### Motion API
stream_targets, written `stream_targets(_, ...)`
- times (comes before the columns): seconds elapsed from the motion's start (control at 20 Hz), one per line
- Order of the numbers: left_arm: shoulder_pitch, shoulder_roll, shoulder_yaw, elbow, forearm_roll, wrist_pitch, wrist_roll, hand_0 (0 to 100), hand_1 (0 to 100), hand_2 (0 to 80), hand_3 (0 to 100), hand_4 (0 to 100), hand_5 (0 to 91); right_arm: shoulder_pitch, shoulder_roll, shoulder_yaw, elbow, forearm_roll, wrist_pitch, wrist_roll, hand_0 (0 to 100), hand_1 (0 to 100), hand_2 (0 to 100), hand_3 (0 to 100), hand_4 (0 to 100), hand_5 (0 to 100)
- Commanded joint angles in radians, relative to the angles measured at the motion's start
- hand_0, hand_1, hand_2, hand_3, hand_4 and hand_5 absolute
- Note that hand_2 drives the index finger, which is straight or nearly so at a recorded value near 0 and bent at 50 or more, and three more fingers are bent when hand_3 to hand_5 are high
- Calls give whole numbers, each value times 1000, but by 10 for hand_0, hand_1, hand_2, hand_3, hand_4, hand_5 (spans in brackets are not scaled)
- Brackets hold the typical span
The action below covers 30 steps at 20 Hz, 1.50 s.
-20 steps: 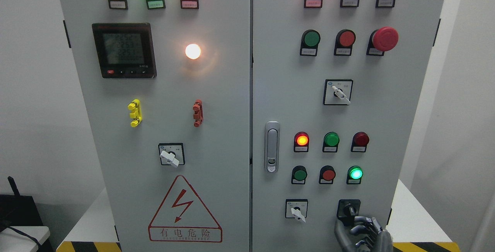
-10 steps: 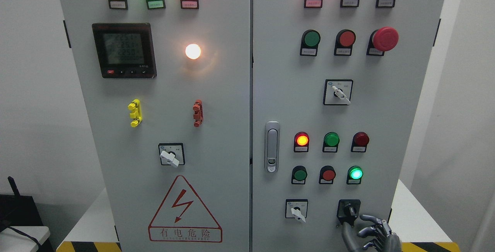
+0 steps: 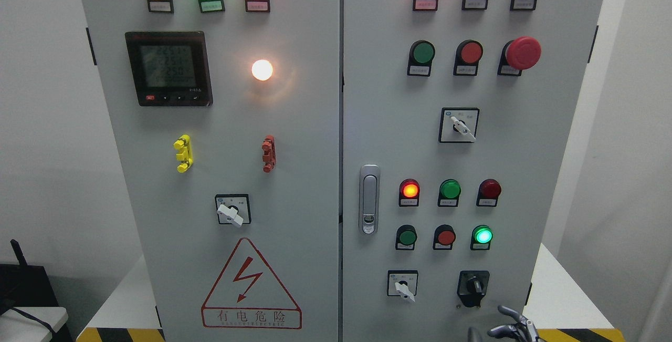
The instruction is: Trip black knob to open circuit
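Observation:
The black knob [image 3: 474,285] sits on its black plate at the lower right of the right cabinet door, fully in view, its handle tilted slightly left of upright. My right hand [image 3: 506,327] shows only as a few grey fingers [image 3: 508,312] at the bottom edge, below and right of the knob, clear of it. The fingers are loosely spread and hold nothing. My left arm is out of view.
The grey cabinet [image 3: 294,137] fills the view with lamps, push buttons, a red mushroom stop [image 3: 523,52], white selector switches [image 3: 402,285] [image 3: 459,125] [image 3: 232,210], a door latch [image 3: 369,199] and a meter [image 3: 168,68]. A white bench [image 3: 562,294] lies at the right.
My right hand has let go of the black knob and dropped down and to the right, almost out of view. The knob now stands uncovered.

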Motion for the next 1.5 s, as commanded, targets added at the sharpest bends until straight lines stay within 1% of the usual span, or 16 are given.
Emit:
stream_targets(0.0, -8, -1, 0, 0, -34, 0, -1, 120, 389, 0, 0, 0, 0, 108, -9, 22, -63, -11, -37, 107, 135, 526, 226, 432, 425, 394)
stream_targets(0.05, -8, 0, 0, 0, -34, 0, -1, 120, 389, 0, 0, 0, 0, 122, -9, 22, -77, -13, -45, 145, 148, 509, 195, 394, 398, 370)
stream_targets(0.1, -8, -1, 0, 0, -34, 0, -1, 120, 389, 0, 0, 0, 0, 138, -9, 20, -86, -14, -59, 197, 167, 445, 128, 329, 341, 326)
stream_targets(0.15, -8, 0, 0, 0, -32, 0, -1, 120, 389, 0, 0, 0, 0, 148, -9, 19, -91, -19, -71, 236, 171, 414, 94, 294, 312, 302)
stream_targets(0.2, -8, -1, 0, 0, -34, 0, -1, 120, 389, 0, 0, 0, 0, 161, -9, 19, -96, -35, -85, 283, 172, 340, 57, 250, 269, 267)
stream_targets(0.25, -8, 0, 0, 0, -34, 0, -1, 120, 389, 0, 0, 0, 0, 174, -9, 19, -108, -52, -90, 317, 158, 264, 11, 200, 225, 219)
stream_targets(0.3, -8, 0, 0, 0, -32, 0, -1, 120, 389, 0, 0, 0, 0, 188, -9, 19, -117, -69, -90, 334, 150, 214, 0, 175, 196, 194)
stream_targets(0.35, -8, 0, 0, 0, -34, 0, -1, 120, 389, 0, 0, 0, 0, 194, -9, 19, -125, -74, -90, 339, 102, 171, 0, 123, 144, 143)
stream_targets(0.4, -8, 0, 0, 0, -32, 0, -1, 120, 389, 0, 0, 0, 0, 201, -9, 19, -128, -74, -90, 340, 47, 157, 0, 75, 83, 79)
stream_targets(0.45, -8, 0, 0, 0, -34, 0, -1, 120, 389, 0, 0, 0, 0, 201, -9, 17, -132, -75, -90, 342, 27, 154, 0, 62, 61, 50)
stream_targets(0.5, -8, 0, 0, 0, -32, 0, -1, 120, 389, 0, 0, 0, 0, 201, -9, 11, -132, -75, -90, 342, 0, 143, 0, 23, 8, 0)
stream_targets(0.55, -8, 0, 0, 0, -32, 0, -1, 120, 389, 0, 0, 0, 0, 201, -11, 3, -134, -75, -91, 340, 0, 134, 0, 1, 0, 0)
stream_targets(0.75, -8, 0, 0, 0, -32, 0, -1, 120, 389, 0, 0, 0, 0, 201, -14, -15, -142, -75, -90, 340, 0, 133, 0, 0, 0, 0)
stream_targets(1.2, -8, 0, 0, 0, -32, 0, -1, 120, 389, 0, 0, 0, 0, 199, -12, -23, -143, -78, -80, 340, 0, 173, 0, 0, 0, 0)
stream_targets(1.45, -8, 0, 0, 0, -34, 0, -1, 120, 389, 0, 0, 0, 0, 195, -3, -31, -145, -78, -80, 340, 0, 187, 0, 0, 0, 0)
